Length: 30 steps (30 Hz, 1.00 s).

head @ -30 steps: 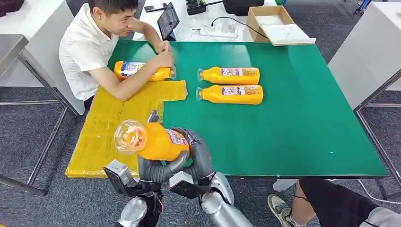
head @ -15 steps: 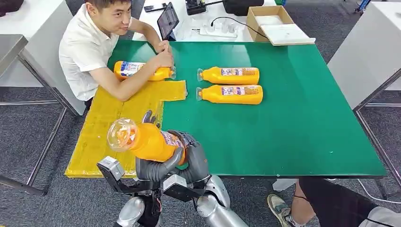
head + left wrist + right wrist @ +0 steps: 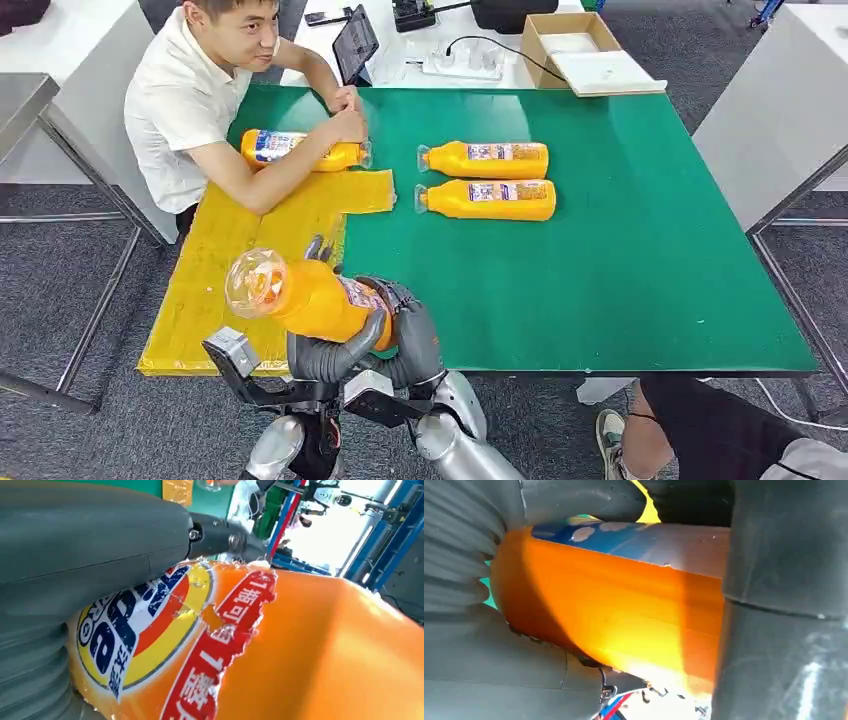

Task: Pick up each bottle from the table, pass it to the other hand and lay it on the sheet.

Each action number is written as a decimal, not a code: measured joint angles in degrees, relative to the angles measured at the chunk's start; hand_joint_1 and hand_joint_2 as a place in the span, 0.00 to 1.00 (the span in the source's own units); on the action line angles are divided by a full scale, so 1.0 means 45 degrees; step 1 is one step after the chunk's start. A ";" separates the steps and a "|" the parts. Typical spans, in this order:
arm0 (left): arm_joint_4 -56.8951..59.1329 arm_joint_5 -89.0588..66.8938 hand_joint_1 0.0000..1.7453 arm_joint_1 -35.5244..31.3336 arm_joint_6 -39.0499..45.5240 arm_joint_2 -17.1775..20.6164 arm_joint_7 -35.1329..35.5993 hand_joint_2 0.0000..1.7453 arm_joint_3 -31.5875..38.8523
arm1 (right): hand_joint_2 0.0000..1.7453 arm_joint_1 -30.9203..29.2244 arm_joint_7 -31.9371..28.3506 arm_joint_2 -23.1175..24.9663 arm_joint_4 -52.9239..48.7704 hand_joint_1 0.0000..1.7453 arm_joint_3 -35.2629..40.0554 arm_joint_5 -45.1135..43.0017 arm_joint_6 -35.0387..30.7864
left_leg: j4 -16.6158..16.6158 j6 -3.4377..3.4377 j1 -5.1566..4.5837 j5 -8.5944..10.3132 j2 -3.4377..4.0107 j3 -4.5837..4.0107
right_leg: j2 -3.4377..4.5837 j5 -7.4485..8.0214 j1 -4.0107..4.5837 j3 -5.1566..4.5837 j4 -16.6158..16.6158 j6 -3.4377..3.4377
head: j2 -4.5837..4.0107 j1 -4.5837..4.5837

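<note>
I'm mid-handover: left hand (image 3: 322,352) and right hand (image 3: 408,330) are both grasping the held bottle (image 3: 310,296), fingers wrapped, just off the yellow sheet (image 3: 215,270) at its near edge. Judging next: right releases, left lays it down. Green bench (image 3: 620,250), grey carpet around, a person leaning on the sheet.
</note>
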 measured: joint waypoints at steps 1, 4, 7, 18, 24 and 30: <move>0.0043 0.0082 1.00 -0.0026 -0.0077 0.0000 0.0120 1.00 0.0010 | 1.00 0.0005 -0.0024 0.0000 0.0014 0.00 0.0015 0.0000 -0.0120 | 0.0000 0.0000 0.0000 0.0000 -0.0001 0.0001 | 0.0000 0.0000 0.0000 0.0001 0.0000 0.0000 | 0.0000 -0.0005; 0.0204 0.0369 1.00 -0.0140 -0.0218 0.0000 0.0486 1.00 0.0083 | 0.00 0.0120 -0.0107 -0.0010 0.0029 0.00 0.0127 0.0049 -0.0335 | 0.0000 0.0000 0.0000 0.0000 0.0002 0.0000 | 0.0000 0.0000 0.0001 0.0000 0.0000 0.0000 | 0.0000 0.0005; 0.0306 0.0442 1.00 -0.0198 -0.0213 -0.0015 0.0573 1.00 0.0233 | 0.00 0.0261 -0.0044 -0.0078 0.0019 0.00 0.0311 -0.0058 -0.0232 | 0.0000 0.0000 0.0001 -0.0001 0.0001 -0.0003 | 0.0000 0.0000 0.0001 -0.0003 0.0000 0.0000 | 0.0000 0.0005; 0.0490 -0.1610 1.00 -0.0318 0.0686 0.0272 0.1038 1.00 0.1433 | 0.00 0.1857 -0.0315 -0.0797 -0.1050 0.00 0.0184 -0.0816 -0.0349 | 0.0000 0.0000 0.0000 -0.0001 -0.0012 -0.0012 | -0.0004 -0.0001 -0.0001 -0.0005 -0.0001 0.0000 | 0.0000 0.0005; 0.0500 -0.4593 1.00 -0.0403 0.2884 0.0549 0.0752 1.00 0.2185 | 0.00 0.2843 -0.0155 -0.1272 -0.2050 0.00 -0.0757 -0.0889 -0.0902 | 0.0000 0.0000 0.0000 -0.0001 -0.0003 -0.0010 | -0.0002 -0.0001 -0.0001 -0.0004 -0.0002 0.0000 | 0.0000 0.0000; 0.0500 -0.5381 1.00 -0.0574 0.3389 0.0724 0.0704 1.00 0.2608 | 0.00 0.3117 -0.0165 -0.1331 -0.2370 0.00 -0.1146 -0.0763 -0.1044 | 0.0000 0.0000 0.0001 -0.0001 0.0002 -0.0007 | 0.0000 0.0000 0.0001 -0.0004 0.0000 0.0000 | 0.0000 0.0000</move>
